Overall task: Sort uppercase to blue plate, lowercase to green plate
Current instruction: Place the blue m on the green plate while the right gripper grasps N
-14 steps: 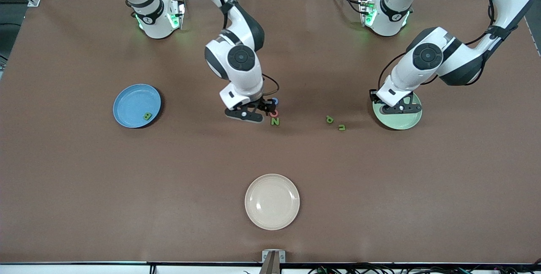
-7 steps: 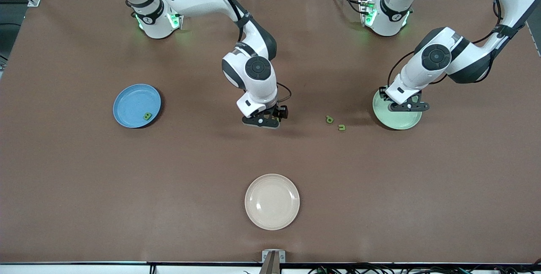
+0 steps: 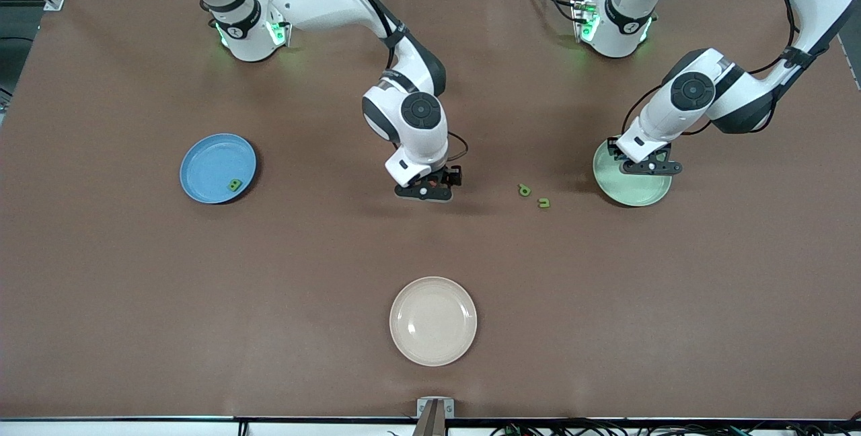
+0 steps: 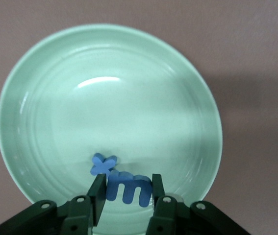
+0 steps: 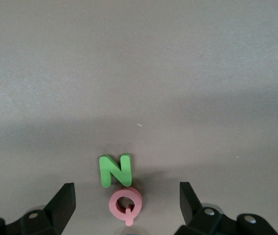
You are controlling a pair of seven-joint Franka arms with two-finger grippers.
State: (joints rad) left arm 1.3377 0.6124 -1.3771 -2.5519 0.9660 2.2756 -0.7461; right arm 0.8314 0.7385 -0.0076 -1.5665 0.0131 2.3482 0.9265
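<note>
Left gripper low over round, smooth, shiny green plate, fingers pinching soft blue foam m. Blue cross-shaped x lies flat on that plate, touching m.

Right gripper over brown mat mid-table, fingers spread wide, nothing between them. Under it: blocky green N and pink ring Q, touching each other, flat on mat.

Round blue plate toward right arm's end, green B on it near rim.

Green p and green u on mat, near green plate.

Cream plate nearest front camera.
</note>
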